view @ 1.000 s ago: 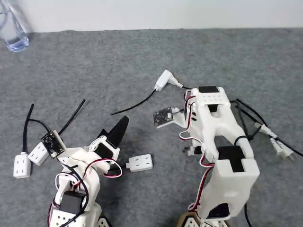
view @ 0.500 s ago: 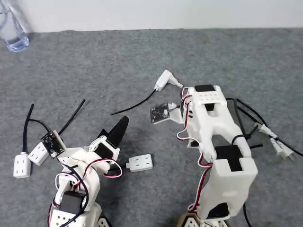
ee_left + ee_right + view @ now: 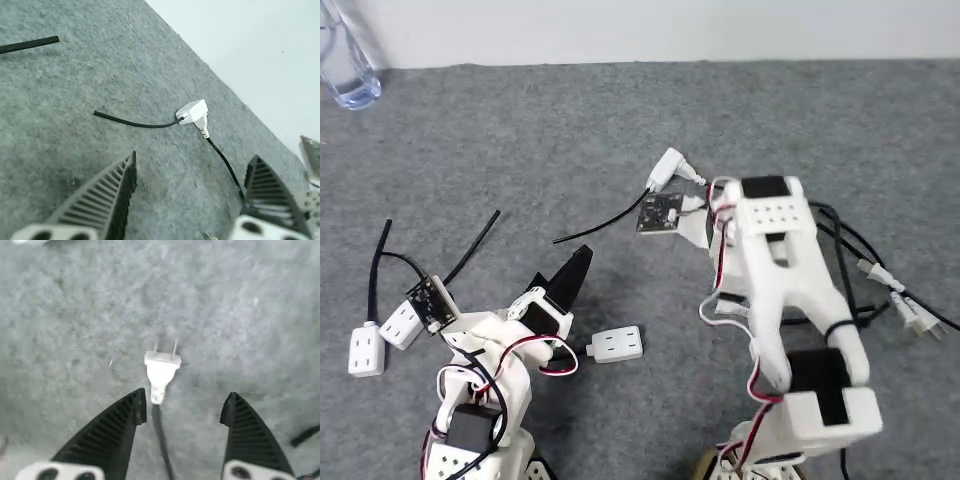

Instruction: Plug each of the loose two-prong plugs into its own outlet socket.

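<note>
R pincer is partly open, low over the grey counter. I see a white plug lying flat right at the gap, prongs pointing away. L pincer is open too, w/ nothing in it.

No legible text, labels, numbers or signs on plug or outlet socket.

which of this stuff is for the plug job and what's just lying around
Job: two-prong plug, middle socket, left sockets, right-hand plugs, white corded connector.
Lying about: clear bottle.
</note>
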